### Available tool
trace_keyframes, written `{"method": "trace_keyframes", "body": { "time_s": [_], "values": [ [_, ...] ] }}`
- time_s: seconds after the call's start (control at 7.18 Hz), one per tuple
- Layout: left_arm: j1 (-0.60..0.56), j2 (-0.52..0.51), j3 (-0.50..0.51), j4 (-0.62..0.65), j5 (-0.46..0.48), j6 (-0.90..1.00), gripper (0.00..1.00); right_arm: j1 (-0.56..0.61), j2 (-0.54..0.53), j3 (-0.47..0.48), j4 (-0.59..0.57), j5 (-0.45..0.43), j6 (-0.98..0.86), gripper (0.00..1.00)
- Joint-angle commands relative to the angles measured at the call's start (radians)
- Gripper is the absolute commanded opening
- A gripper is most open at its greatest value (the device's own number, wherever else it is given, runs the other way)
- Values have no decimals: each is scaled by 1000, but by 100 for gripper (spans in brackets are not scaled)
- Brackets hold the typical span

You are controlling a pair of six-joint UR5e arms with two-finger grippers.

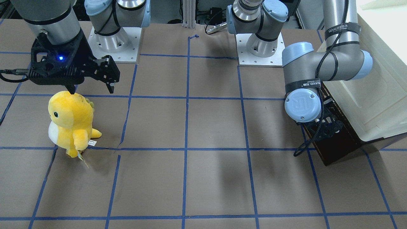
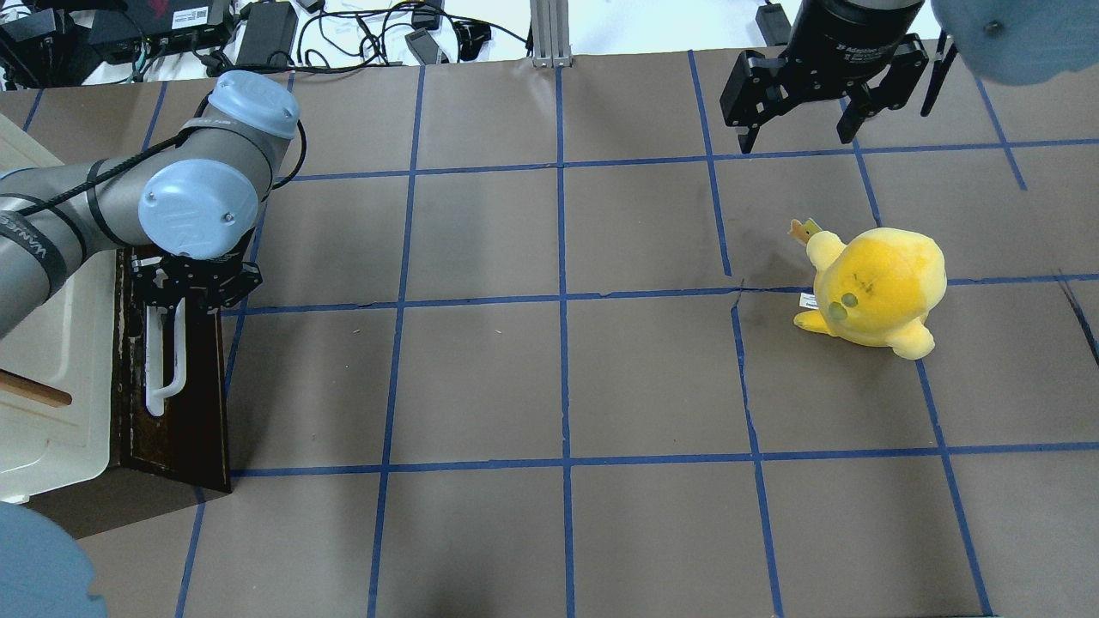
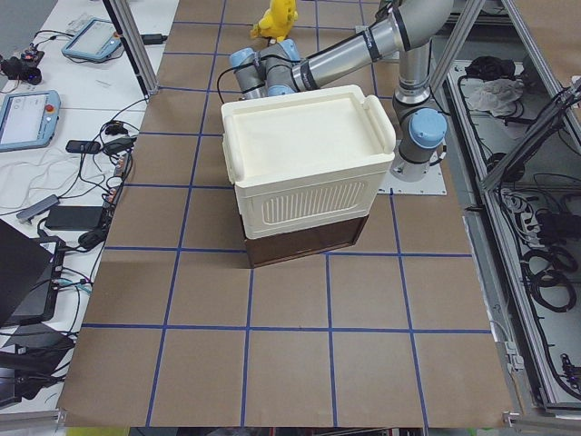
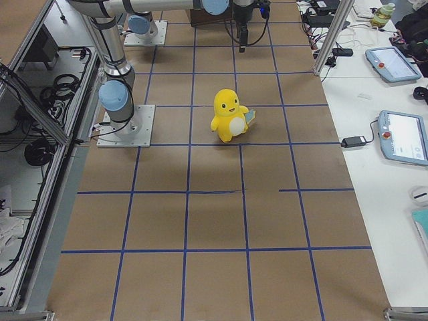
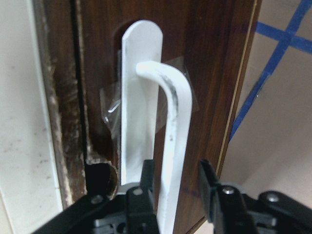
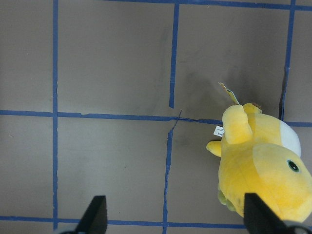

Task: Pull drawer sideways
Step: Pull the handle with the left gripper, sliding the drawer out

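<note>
At the table's (image 2: 549,386) left edge, the left gripper (image 5: 176,170) loosely straddles the handle (image 5: 173,112), its fingers (image 5: 209,183) unclamped. The drawer (image 2: 193,403) looks unpulled, and the right gripper (image 2: 794,142) is spread.

**Catalogue entry: drawer, one unit**

You have a single drawer (image 2: 185,421) at the robot's left end of the desk (image 2: 558,386). Its dark brown, glossy wood front is set close against the cream cabinet (image 2: 51,360) and faces the desk's middle. The edge next to the cabinet is worn and chipped. A long white bar handle (image 2: 163,365) runs along the front. In the left wrist view it curves out of a round-ended white backplate (image 5: 139,83), with clear tape around the joint and grey scuffs on the bar. The left tool (image 5: 176,165) straddles the bar, one finger on each side, with a gap on one side.
</note>
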Motion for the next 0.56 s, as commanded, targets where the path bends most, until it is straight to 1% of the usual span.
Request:
{"method": "trace_keyframes", "body": {
  "time_s": [0.0, 0.14, 0.42],
  "values": [
    [1, 1, 1, -2, -1, -1, 13, 0, 0, 0, 0, -1, 0, 100],
    [1, 2, 1, -9, -1, -3, 2, 0, 0, 0, 0, -1, 0, 100],
    [1, 2, 4, -9, -2, -3, 1, 0, 0, 0, 0, 1, -2, 100]
  ]
}}
